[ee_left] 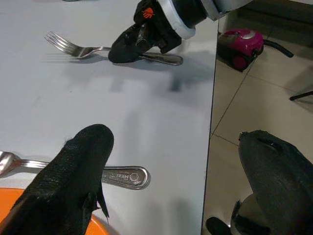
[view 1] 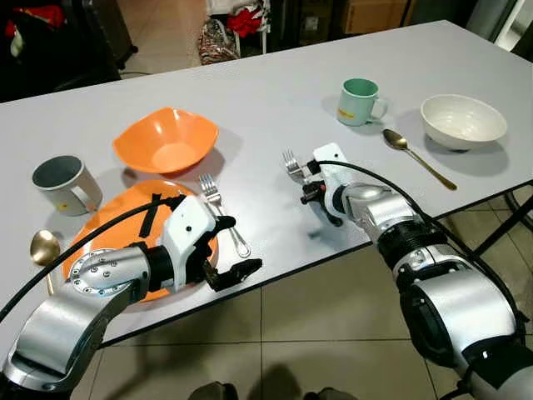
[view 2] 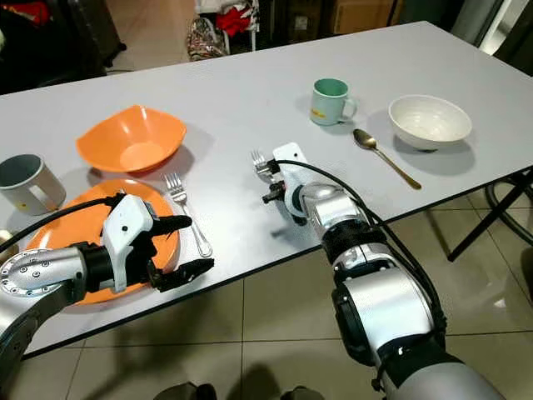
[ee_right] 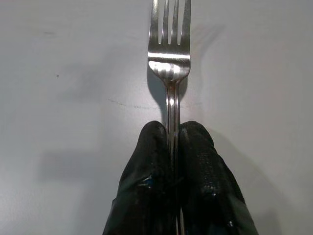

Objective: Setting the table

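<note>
— how many forks [view 1: 220, 206] were there?
— two. also two spoons [view 1: 416, 158], two mugs [view 1: 360, 101], two bowls [view 1: 463, 121].
— and plates [view 1: 100, 229]?
— one.

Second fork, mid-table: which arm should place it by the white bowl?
Right. The right gripper is shut on that fork, on the white bowl's side. The left gripper hangs open by the orange plate.

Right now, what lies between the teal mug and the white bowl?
A gold metal spoon lies between the teal mug and the white bowl, seen in both eye views.
</note>
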